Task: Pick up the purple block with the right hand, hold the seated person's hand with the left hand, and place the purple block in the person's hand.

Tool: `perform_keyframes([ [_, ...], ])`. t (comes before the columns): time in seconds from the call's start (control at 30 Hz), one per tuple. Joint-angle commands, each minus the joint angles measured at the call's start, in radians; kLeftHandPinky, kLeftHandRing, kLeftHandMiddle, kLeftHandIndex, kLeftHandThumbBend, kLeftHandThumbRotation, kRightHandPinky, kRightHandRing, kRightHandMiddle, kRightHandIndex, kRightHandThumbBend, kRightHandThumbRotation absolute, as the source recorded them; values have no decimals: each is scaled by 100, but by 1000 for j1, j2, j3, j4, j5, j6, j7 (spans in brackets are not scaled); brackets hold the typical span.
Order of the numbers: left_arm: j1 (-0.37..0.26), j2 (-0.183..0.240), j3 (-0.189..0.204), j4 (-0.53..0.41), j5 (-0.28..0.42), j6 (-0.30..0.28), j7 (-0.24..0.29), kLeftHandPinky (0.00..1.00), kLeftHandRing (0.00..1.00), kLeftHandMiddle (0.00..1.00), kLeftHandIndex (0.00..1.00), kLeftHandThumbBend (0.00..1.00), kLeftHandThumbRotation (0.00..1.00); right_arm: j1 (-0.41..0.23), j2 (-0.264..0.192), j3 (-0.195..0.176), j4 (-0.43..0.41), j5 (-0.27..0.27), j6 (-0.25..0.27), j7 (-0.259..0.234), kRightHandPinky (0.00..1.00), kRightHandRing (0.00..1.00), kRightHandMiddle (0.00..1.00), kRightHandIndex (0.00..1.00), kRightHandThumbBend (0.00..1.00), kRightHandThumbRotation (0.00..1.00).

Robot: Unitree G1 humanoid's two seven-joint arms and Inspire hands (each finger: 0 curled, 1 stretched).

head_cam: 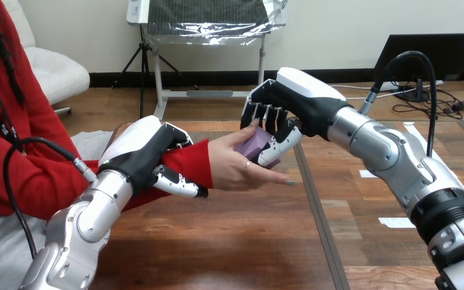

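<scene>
The person's hand (238, 164) reaches in from the left, turned on its side, over the middle of the table. My left hand (145, 152) is curled round the person's forearm just behind the wrist, on the red sleeve, thumb under and fingers over. My right hand (281, 115) comes from the right and hangs at the person's palm, its fingers and thumb pinching the purple block (252, 144). The block sits low against the palm, partly hidden by my fingers; whether it rests in the hand I cannot tell.
The wooden table (229, 241) has a dark seam running down right of the centre. A few white paper scraps (396, 222) lie on its right part. The person sits close at the table's left side.
</scene>
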Motion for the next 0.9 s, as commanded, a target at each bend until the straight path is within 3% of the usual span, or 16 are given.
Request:
perform_keyframes([
  [0.0, -183, -43, 14, -33, -39, -78, 61, 27, 33, 40, 41, 70, 0, -26, 10, -45, -103, 45, -9, 4, 35, 40, 45, 45, 75, 0],
  [0.4, -183, -41, 18, -23, -38, -91, 79, 27, 33, 41, 42, 70, 0, -8, 5, -39, -157, 47, 13, 24, 35, 39, 45, 44, 75, 0],
  [0.87, -176, -32, 26, -27, -43, -96, 79, 29, 34, 41, 42, 69, 0, 0, 5, -38, -147, 54, 11, 31, 35, 39, 44, 44, 76, 0],
])
